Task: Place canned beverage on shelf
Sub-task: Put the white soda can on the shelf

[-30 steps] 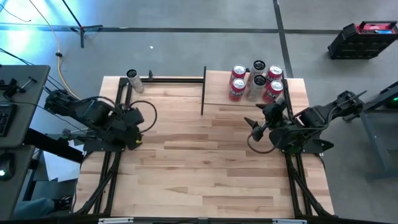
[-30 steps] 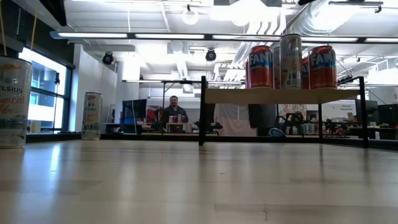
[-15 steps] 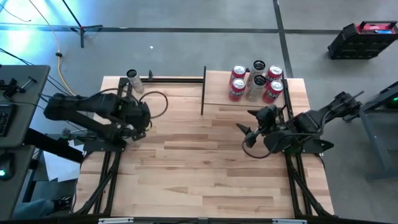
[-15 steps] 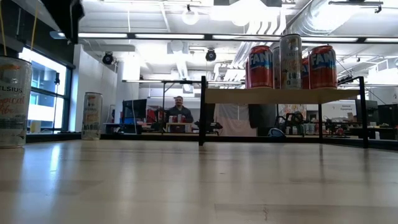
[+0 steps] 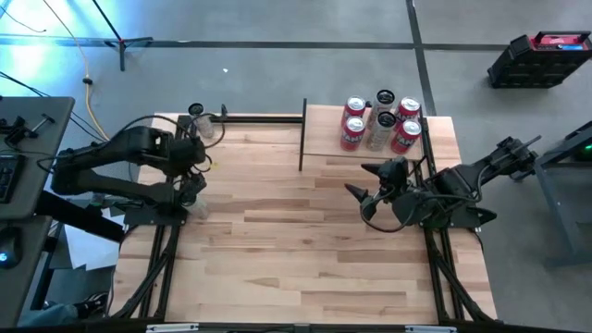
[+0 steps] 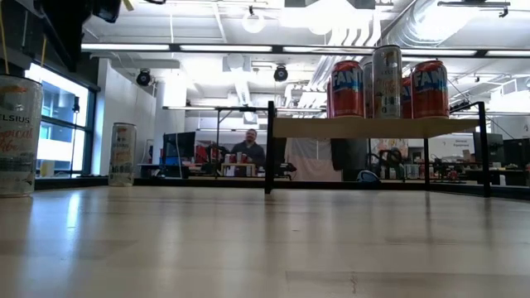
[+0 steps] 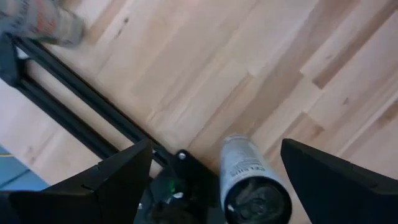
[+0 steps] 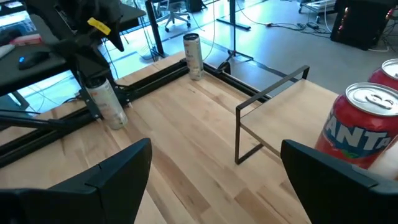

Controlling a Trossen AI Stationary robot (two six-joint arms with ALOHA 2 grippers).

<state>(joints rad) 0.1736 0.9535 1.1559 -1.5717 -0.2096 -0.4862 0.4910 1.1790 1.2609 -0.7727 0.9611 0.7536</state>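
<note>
Over the last second the left gripper (image 7: 211, 186) had swung out above the slim silver can (image 7: 252, 186) at the tabletop's (image 5: 296, 250) left edge, fingers wide and empty. The right gripper (image 5: 365, 190), fingers also wide, waited beside the pale wooden shelf (image 5: 324, 139) of red and silver cans (image 5: 379, 120); a grasp looked next.

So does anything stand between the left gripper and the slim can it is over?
Nothing visible does. The slim can shows directly between the open fingers of the left gripper, seen from above. Toward the shelf, its black upright and the cans already there may narrow the approach.
</note>
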